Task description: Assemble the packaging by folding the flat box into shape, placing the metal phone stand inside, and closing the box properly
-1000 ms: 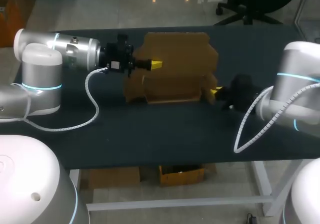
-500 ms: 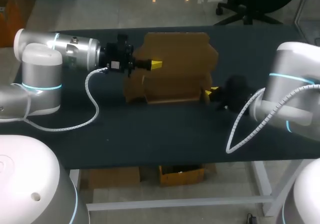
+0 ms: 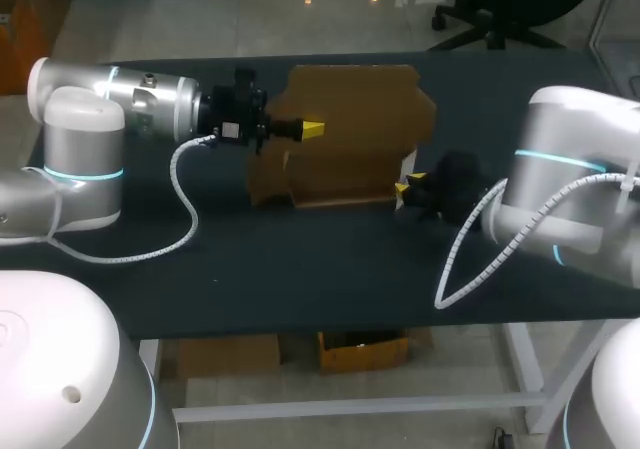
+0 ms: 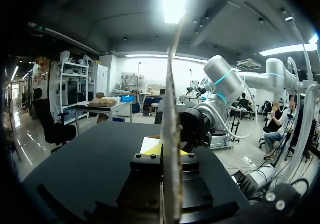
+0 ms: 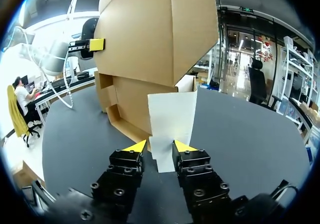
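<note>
The brown cardboard box (image 3: 345, 129) stands half folded at the table's middle, its tall back panel upright. My left gripper (image 3: 312, 127) is shut on that panel's left edge; in the left wrist view the cardboard edge (image 4: 170, 134) rises between the fingers of this gripper (image 4: 162, 154). My right gripper (image 3: 405, 183) is at the box's right end. In the right wrist view this gripper (image 5: 155, 146) is open, and a white end flap (image 5: 172, 119) stands between its yellow tips. Behind the flap rises the box (image 5: 150, 39), with my left gripper (image 5: 95, 44) at its far side.
The black tabletop (image 3: 300, 269) spreads bare in front of the box as far as the front edge. My right arm's cable loop (image 3: 455, 269) hangs over the table's right part.
My right gripper has slid left toward the box's right end and its fingers have spread apart. The left arm and the upright panel have not moved.
</note>
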Action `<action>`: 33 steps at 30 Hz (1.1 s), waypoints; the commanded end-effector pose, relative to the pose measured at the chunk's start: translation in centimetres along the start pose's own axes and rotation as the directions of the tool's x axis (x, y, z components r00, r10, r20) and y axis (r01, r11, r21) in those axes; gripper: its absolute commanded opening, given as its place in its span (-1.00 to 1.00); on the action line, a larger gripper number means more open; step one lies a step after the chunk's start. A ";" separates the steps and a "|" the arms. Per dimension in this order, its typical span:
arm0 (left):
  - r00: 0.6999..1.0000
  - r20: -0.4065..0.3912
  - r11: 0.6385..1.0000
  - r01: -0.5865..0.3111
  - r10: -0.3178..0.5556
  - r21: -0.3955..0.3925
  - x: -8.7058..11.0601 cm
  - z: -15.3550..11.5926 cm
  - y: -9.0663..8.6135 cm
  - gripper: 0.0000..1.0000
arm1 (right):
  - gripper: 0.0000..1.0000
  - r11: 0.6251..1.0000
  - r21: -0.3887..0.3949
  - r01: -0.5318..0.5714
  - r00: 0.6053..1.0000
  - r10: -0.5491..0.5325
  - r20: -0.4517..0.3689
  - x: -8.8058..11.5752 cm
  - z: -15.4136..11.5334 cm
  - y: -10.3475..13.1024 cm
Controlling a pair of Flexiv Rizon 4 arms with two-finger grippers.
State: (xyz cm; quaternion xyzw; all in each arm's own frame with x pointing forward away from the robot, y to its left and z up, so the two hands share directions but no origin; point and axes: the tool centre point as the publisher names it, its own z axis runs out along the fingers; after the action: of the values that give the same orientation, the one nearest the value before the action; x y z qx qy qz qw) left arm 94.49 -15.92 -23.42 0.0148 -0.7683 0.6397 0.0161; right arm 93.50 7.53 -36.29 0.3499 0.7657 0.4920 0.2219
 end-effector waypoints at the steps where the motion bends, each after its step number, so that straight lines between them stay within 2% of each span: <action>1: 1.000 -0.004 1.000 0.000 0.000 -0.001 -0.1 0.1 0.6 -1.00 | -0.35 1.000 -0.002 -0.002 1.000 0.002 0.024 0.7 0.7 0.0; 12: 1.000 -0.004 1.000 0.000 0.000 -0.001 -0.1 0.1 0.6 -1.00 | -0.29 1.000 -0.006 0.001 1.000 0.000 0.019 1.8 0.9 0.2; 22: 1.000 -0.004 1.000 0.000 0.000 -0.001 -0.1 0.1 0.6 -1.00 | -0.14 1.000 -0.001 -0.010 0.999 0.010 0.043 2.4 -1.6 -1.1; 33: 1.000 -0.004 1.000 0.000 0.000 -0.001 -0.1 0.1 0.6 -1.00 | -0.12 1.000 0.005 -0.005 0.999 0.005 0.035 1.9 -4.2 -2.4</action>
State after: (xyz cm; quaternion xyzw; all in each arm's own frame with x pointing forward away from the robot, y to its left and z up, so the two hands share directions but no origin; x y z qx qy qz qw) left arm 94.45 -15.91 -23.45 0.0148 -0.7684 0.6396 0.0163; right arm 89.19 6.76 -36.65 0.3690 0.7644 0.4731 0.2360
